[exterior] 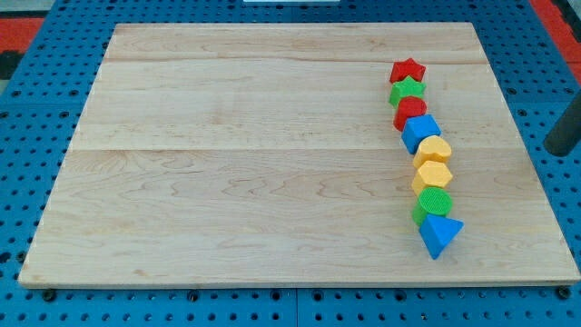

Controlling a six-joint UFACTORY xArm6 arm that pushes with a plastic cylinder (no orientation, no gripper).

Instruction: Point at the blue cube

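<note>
So, wooden worktop point(254, 163) sat on a blue pegboard point(27, 109); its left and middle held no blocks. All blocks ran in one touching column near the view's right. From the view's top down: red star point(408, 70), green star point(407, 89), red block point(409, 112), blue cube point(420, 133), yellow block point(437, 149), yellow hexagon point(433, 174), green cylinder point(434, 203), blue triangle point(440, 233). Blue cube sat fourth, between the red block and the upper yellow one, touching both. Farther right, a dark rod point(565, 130) entered at the edge, off the worktop, well apart from the cube. Rod only, nothing to spread or pinch; my tip point(556, 151) touched no block.
</note>
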